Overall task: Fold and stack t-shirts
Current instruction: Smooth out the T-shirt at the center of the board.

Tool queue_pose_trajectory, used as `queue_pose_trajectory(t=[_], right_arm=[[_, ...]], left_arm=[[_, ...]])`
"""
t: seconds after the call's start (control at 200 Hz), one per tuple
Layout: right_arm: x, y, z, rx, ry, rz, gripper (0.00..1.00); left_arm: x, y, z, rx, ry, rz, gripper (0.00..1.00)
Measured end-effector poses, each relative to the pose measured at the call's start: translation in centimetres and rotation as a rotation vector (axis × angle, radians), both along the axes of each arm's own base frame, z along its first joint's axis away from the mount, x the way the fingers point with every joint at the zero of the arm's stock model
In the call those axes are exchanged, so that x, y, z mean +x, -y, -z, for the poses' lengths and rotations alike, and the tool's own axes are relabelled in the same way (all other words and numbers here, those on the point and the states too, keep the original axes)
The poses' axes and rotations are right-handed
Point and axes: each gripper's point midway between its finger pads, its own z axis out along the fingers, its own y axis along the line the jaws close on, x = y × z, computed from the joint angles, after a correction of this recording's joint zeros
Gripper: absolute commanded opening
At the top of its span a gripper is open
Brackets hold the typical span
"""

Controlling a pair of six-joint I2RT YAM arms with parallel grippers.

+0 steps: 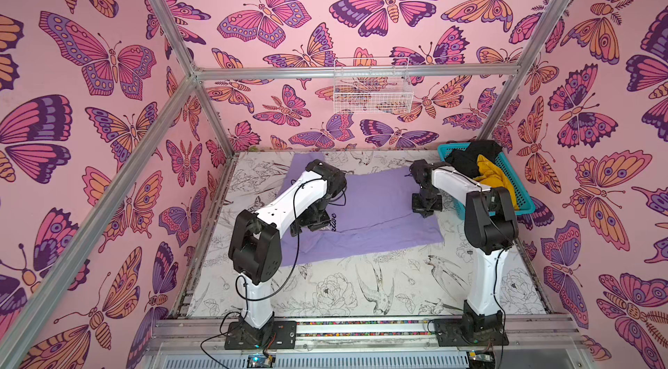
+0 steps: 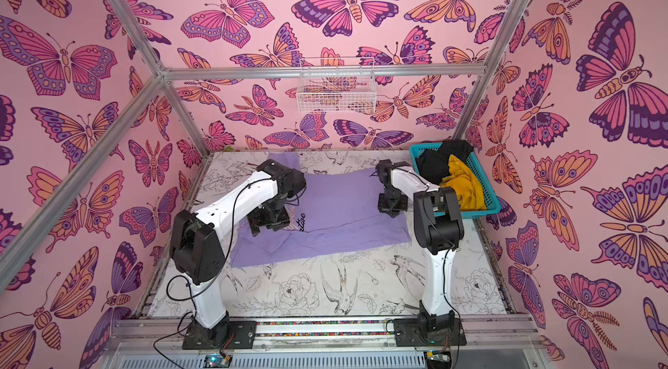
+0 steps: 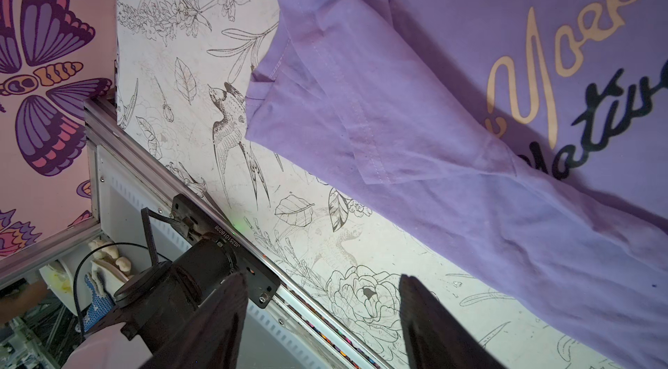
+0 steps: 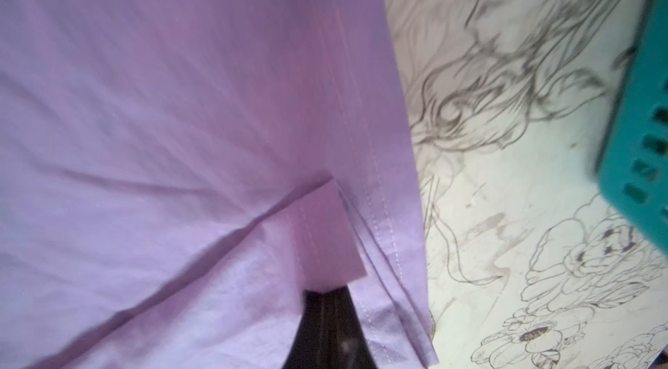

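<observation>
The lavender t-shirt (image 1: 376,211) (image 2: 339,204) lies spread on the table between both arms, partly folded, with lettering near its left end. My left gripper (image 3: 323,295) hovers open over its left part (image 3: 433,114) with nothing between the fingers; in a top view it (image 1: 311,221) is over the lettering. My right gripper (image 4: 327,295) (image 1: 426,206) is shut on a folded hem corner of the lavender t-shirt (image 4: 180,96) at its right edge. The mustard-yellow t-shirt (image 1: 493,175) (image 2: 462,183) and black t-shirt (image 1: 473,157) (image 2: 437,161) lie crumpled in the basket.
The teal lattice basket (image 1: 524,201) (image 2: 489,201) (image 4: 643,132) stands at the table's back right, close to my right arm. A white wire basket (image 1: 372,92) hangs on the back wall. Bare table with bird and flower print (image 1: 361,287) lies in front of the shirt.
</observation>
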Motion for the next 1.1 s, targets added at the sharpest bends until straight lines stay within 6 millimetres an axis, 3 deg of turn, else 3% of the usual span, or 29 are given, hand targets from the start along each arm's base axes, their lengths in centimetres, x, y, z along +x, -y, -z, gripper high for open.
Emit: queue_pose_trajectory(t=[0.16, 0.351, 0.456, 0.531, 0.646, 0.761, 1.097], right_arm=[[4.5, -0.7, -1.5, 0.0, 0.093, -0.011, 0.0], [7.8, -0.9, -0.1, -0.008, 0.096, -0.013, 0.0], [7.2, -0.5, 0.0, -0.022, 0.07, -0.013, 0.0], [6.4, -0.2, -0.7, -0.031, 0.064, -0.026, 0.08], [5.1, 0.6, -2.7, -0.04, 0.07, -0.043, 0.32], [4.4, 1.2, -3.7, -0.032, 0.076, -0.053, 0.46], [3.9, 0.5, -2.4, 0.062, 0.043, -0.053, 0.46]], left_arm=[[-0.2, 0.0, 0.1, 0.005, -0.007, 0.004, 0.7], [-0.4, -0.3, 0.3, 0.018, -0.014, 0.007, 0.69], [-0.4, -0.4, 0.2, 0.02, -0.009, 0.008, 0.69], [-0.4, -0.5, -0.1, 0.018, 0.001, 0.009, 0.69], [-0.4, -0.4, -0.3, 0.012, 0.009, 0.009, 0.69], [-0.1, -0.1, -0.6, 0.003, 0.022, 0.013, 0.69], [-0.1, -0.2, -0.6, 0.012, 0.026, 0.019, 0.69]])
